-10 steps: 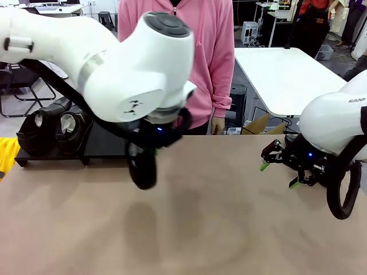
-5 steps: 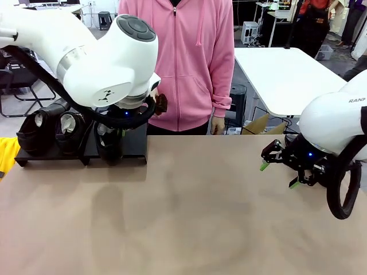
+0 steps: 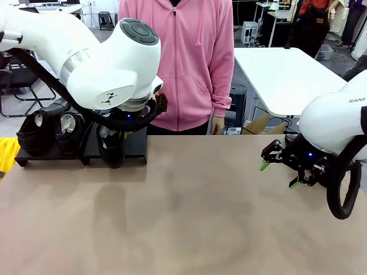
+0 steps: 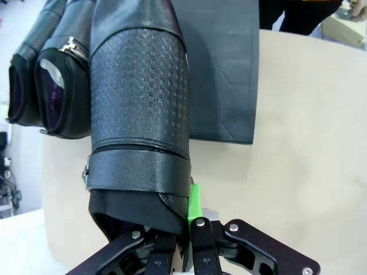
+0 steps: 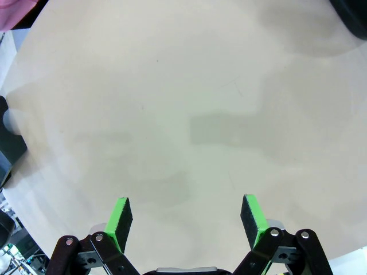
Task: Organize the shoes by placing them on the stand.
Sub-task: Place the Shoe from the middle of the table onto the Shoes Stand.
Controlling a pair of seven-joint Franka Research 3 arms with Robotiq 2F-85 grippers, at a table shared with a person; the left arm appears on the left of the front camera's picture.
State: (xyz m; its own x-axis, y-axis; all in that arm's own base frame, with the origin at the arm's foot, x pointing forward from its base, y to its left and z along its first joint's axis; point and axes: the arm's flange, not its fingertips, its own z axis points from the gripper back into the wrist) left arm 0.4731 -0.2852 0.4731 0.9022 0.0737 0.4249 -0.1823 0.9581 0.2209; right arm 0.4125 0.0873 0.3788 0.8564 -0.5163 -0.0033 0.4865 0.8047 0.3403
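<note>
Left wrist view, left gripper (image 4: 184,224) pinched on heel rim of grid-embossed black shoe (image 4: 140,97), toe over matte flat stand (image 4: 221,74) at twelve o'clock, front view adds paper-stuffed glossy shoes (image 3: 51,129) at nine o'clock, right gripper (image 3: 278,175) spread wide, empty, three o'clock

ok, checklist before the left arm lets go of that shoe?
1. Left end effector shut on third shoe: ok.
2. Shoe over right platform: ok.
3. Sole resting flat on it: cannot tell.
4. Gap to the two placed shoes, front view: ok.
5. Bare space beside it for a fourth shoe: ok.
6. Right end effector open, well clear of the shoes: ok.
</note>
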